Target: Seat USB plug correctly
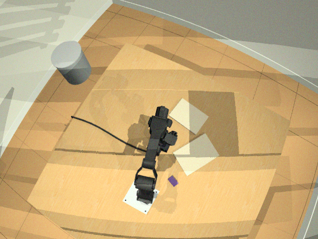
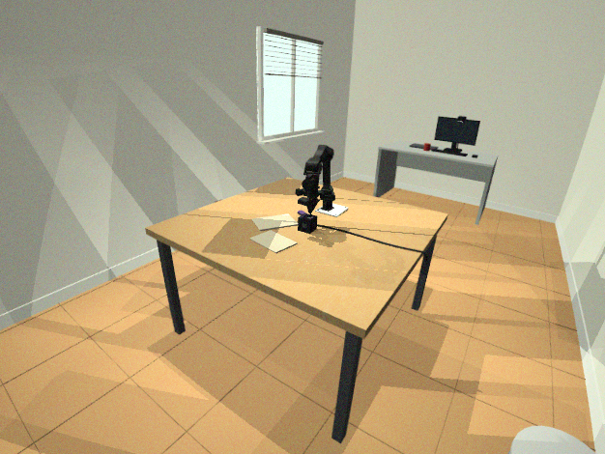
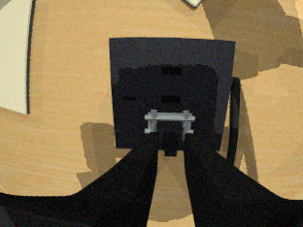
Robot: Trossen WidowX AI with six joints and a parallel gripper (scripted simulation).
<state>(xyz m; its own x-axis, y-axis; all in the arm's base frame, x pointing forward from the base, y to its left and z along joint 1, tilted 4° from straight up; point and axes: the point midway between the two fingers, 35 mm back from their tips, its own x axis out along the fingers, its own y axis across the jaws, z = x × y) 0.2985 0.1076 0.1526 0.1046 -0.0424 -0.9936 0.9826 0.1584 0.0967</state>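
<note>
The black power cube stands on the table, its top showing dark slots in the wrist view; the arm hides it in the top view. A pale grey bracket-like part lies across the cube's top near my fingertips. A small dark block, seemingly the USB plug, stands between the fingers. My gripper points down over the cube. Its fingers are slightly parted, with a narrow gap visible beside the block. How deep the plug sits and which way round it is cannot be made out.
A black cable runs from beside the cube to the table's edge. Two cream cards lie near the cube. A purple block lies near the arm's white base plate.
</note>
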